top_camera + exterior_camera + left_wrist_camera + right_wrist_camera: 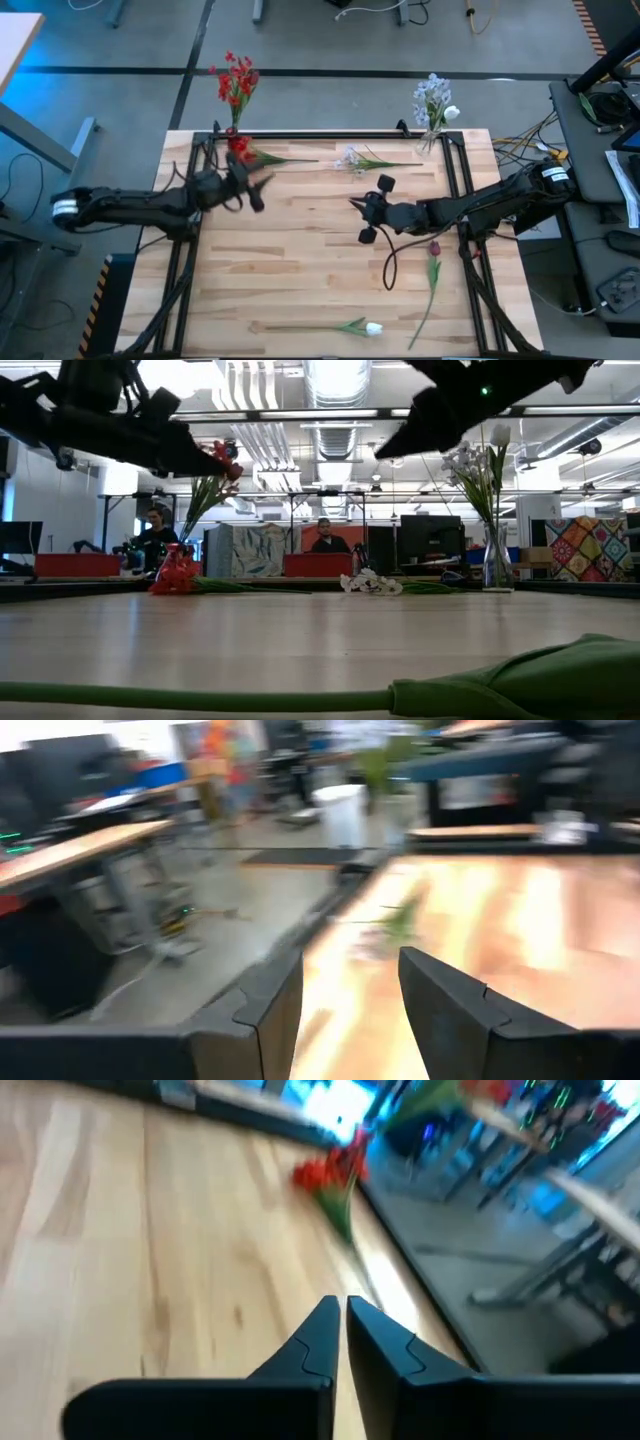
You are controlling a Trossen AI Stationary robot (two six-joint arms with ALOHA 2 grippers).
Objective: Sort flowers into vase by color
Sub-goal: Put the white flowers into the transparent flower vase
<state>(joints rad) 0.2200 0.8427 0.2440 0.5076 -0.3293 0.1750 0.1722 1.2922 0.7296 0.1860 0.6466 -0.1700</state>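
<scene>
Surface (300,250): pale wood planks, smooth, faint sheen, edged by a dark matt metal frame (330,134). Clear glass vase (497,565). Flower stems look plastic.

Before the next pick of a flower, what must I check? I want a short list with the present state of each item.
1. Left gripper jaws open: ok.
2. Left gripper empty: ok.
3. Left gripper above the lying red flower: not ok, it is beside it.
4. Right gripper empty, jaws shut: ok.
5. Red bunch in its vase upright: ok.
6. Room in that vase for one more stem: cannot tell.
</scene>
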